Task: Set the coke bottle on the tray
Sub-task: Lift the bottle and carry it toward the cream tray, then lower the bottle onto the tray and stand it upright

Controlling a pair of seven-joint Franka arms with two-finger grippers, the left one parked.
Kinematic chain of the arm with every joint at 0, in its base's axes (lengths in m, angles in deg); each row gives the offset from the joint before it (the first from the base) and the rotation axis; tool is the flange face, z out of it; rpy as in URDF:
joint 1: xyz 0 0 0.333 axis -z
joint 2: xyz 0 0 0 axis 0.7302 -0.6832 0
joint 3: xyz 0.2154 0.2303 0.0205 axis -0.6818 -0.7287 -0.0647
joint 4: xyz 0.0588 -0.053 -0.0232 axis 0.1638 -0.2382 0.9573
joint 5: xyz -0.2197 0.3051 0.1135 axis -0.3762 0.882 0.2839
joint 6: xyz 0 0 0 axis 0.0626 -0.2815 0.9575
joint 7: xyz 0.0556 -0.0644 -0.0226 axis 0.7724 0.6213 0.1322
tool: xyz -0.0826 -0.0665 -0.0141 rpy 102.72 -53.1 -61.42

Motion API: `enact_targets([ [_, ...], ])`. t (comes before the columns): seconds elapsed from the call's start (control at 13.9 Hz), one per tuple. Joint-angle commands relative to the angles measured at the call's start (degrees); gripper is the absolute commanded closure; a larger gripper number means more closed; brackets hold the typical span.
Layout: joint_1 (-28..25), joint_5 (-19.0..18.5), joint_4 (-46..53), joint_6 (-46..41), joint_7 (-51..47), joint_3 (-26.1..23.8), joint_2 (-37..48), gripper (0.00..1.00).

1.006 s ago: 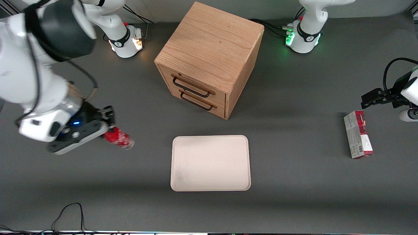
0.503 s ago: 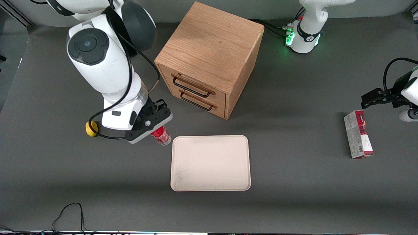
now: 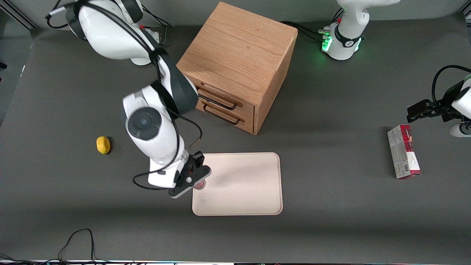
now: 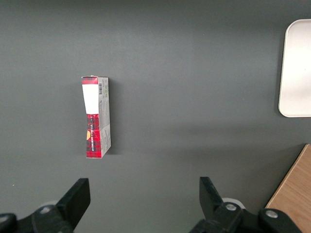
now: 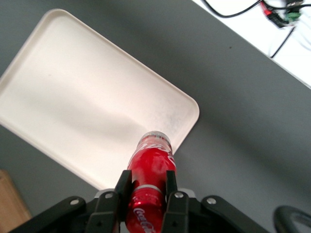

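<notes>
Under the black two-finger gripper (image 3: pixel 196 181), the small red coke bottle (image 5: pixel 151 165) is mostly hidden in the front view; the fingers (image 5: pixel 122 187) clamp its sides above the cream-white rectangular tray's (image 3: pixel 254 191) edge nearest the working arm's end. Nearby sit a yellow lemon (image 3: pixel 103 144), wooden drawer cabinet (image 3: pixel 235 62) and red-and-grey carton (image 3: pixel 403 156).

tool (image 3: pixel 197 179) carried coke bottle (image 5: pixel 149 167) over tray (image 3: pixel 243 184) edge
</notes>
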Motion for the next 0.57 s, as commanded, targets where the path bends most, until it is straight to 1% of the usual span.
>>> enact_targets([
  [0.0,-0.1,-0.2,1.5,3.4,-0.5,0.1,-3.0,0.93],
  [0.22,0.3,-0.2,1.5,4.3,-0.4,0.3,-5.2,0.93],
  [0.36,0.6,-0.3,1.3,7.0,-0.5,0.4,-6.0,0.92],
  [0.43,0.6,-0.3,1.4,7.2,-0.6,0.4,-6.3,0.91],
  [0.5,0.6,-0.3,1.3,7.2,-0.5,0.4,-6.6,0.87],
])
